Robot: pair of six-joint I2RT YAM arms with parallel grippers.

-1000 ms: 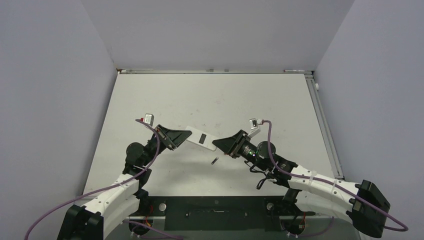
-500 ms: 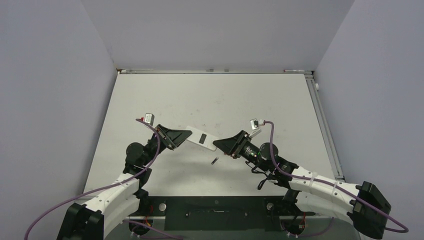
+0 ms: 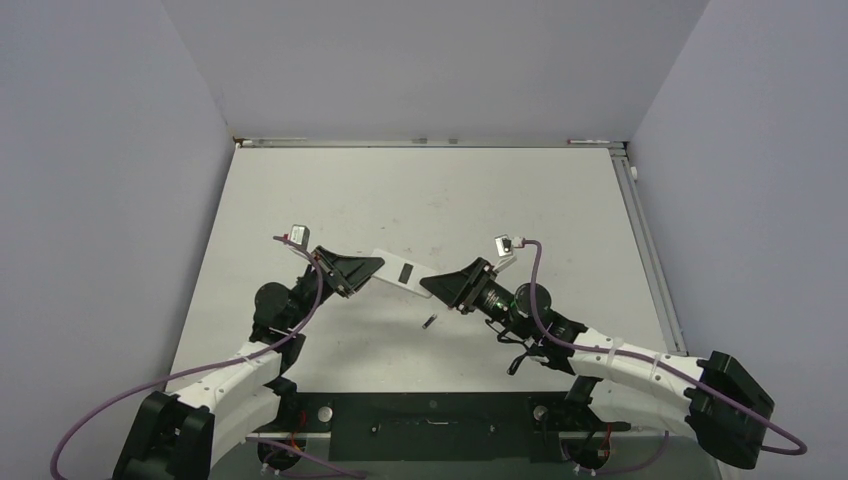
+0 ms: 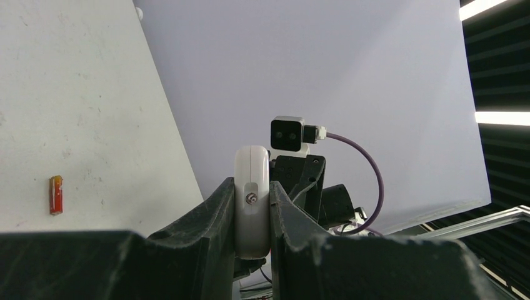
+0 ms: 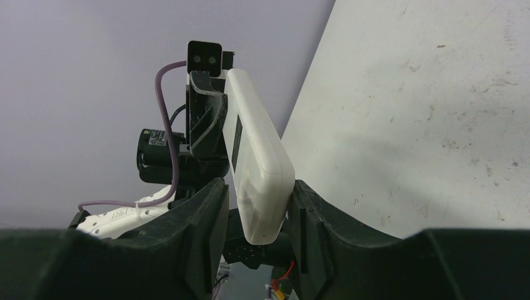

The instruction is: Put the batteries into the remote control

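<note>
The white remote control [image 3: 402, 272] hangs above the table between both grippers, its plain back with the dark recess [image 3: 405, 273] facing up. My left gripper [image 3: 372, 266] is shut on its left end, and both fingers press its sides in the left wrist view [image 4: 252, 184]. My right gripper [image 3: 428, 284] has its jaws around the right end [image 5: 257, 187]. One finger touches the remote [image 5: 262, 169] and a narrow gap shows at the other. The dark battery [image 3: 428, 321] lies on the table below. It looks reddish in the left wrist view.
The white table [image 3: 430, 200] is walled by grey panels on the left, back and right. A metal rail [image 3: 650, 250] runs along its right edge. Purple cables [image 3: 535, 290] loop from both wrists. The arm bases stand on a dark plate [image 3: 430, 425] at the near edge.
My right gripper has moved a little left and away, further over the remote's right end. The remote and my left gripper have shifted slightly away. The dark battery has not moved.
</note>
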